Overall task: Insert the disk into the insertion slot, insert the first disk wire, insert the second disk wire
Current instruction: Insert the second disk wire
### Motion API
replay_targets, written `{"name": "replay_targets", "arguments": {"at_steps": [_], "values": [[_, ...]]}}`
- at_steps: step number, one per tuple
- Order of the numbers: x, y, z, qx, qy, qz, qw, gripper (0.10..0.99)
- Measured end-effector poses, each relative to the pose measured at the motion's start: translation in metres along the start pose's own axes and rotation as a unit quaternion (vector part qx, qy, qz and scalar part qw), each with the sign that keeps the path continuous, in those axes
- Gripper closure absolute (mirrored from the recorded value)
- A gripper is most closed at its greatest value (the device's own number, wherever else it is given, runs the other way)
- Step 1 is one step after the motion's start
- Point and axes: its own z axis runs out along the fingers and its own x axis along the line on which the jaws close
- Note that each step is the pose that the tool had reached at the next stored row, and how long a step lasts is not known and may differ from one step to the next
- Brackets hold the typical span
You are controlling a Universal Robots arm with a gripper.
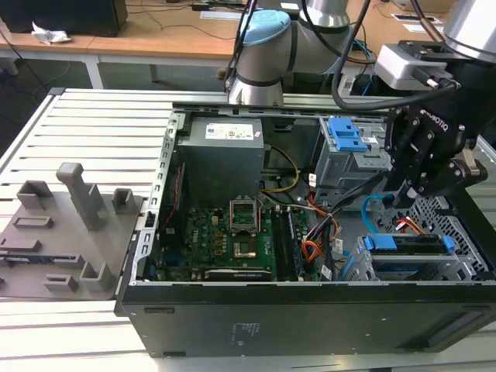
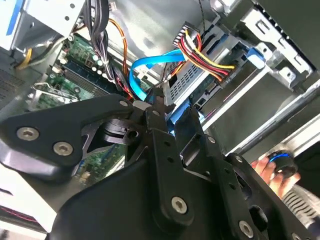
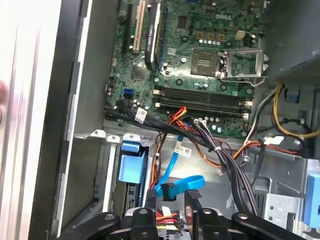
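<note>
The disk (image 1: 408,246), in its blue carrier, sits inside the insertion slot (image 1: 465,248), a silver perforated cage at the exterior view's right. My gripper (image 1: 399,203) hangs just above the disk's back end. The first disk wire (image 2: 207,55), a red, yellow and black bundle, reaches the disk's (image 2: 192,80) end. The second disk wire (image 3: 172,172) loops up light blue, and its dark connector (image 3: 167,192) lies between my fingers (image 3: 192,202). A gap shows between my gripper's (image 3: 171,201) two fingers, so it stands open. In the second wrist view the gripper (image 2: 175,107) is close over the blue cable's (image 2: 150,65) end.
The open computer case holds the motherboard (image 1: 225,232), a power supply (image 1: 221,151) and a taller grey bay with a blue latch (image 1: 345,136). Black cables (image 3: 220,155) cross near the cage. A grey fixture (image 1: 70,225) lies at the exterior view's left. A person's hand (image 2: 272,170) is beside the case.
</note>
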Motion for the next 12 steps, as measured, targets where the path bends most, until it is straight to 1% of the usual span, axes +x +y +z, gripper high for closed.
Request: {"name": "replay_targets", "arguments": {"at_steps": [2,4,6,8,10,11,12], "values": [[-0.0001,0.0006,0.0006,0.0012,0.0009,-0.019,0.9998,0.725],[-0.0006,0.0043,0.0008,0.0013,0.001,-0.021,0.9998,0.725],[-0.0014,0.0108,0.001,0.0013,0.001,-0.021,0.9998,0.725],[-0.0027,0.0207,0.0015,0.0013,0.001,-0.021,0.9998,0.725],[-0.0034,0.0266,0.0018,0.0013,0.0009,-0.021,0.9998,0.725],[-0.0036,0.0284,0.0024,0.0014,0.0009,-0.021,0.9998,0.725],[-0.0038,0.0286,0.0037,0.0014,0.001,-0.021,0.9998,0.725]]}}
